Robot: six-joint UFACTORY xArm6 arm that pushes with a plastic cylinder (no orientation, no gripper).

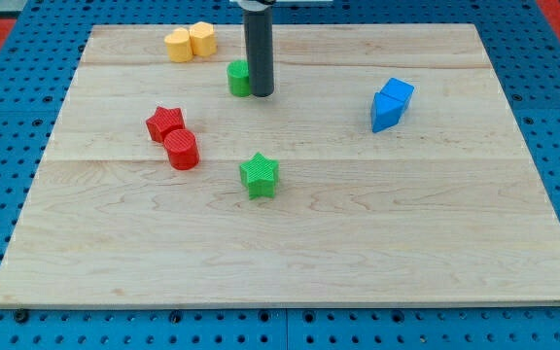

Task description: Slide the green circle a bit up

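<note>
Green circle touching my tip, view's left

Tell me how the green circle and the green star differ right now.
The green circle is round-sided; the green star has pointed arms. The green circle sits near the view's top, just below-right of the yellow blocks; the green star sits lower, near the board's middle. My tip stands right against the green circle's right side and hides part of it, while the green star stands alone in full view. Both share the same green and lie flat on the wooden board.
</note>
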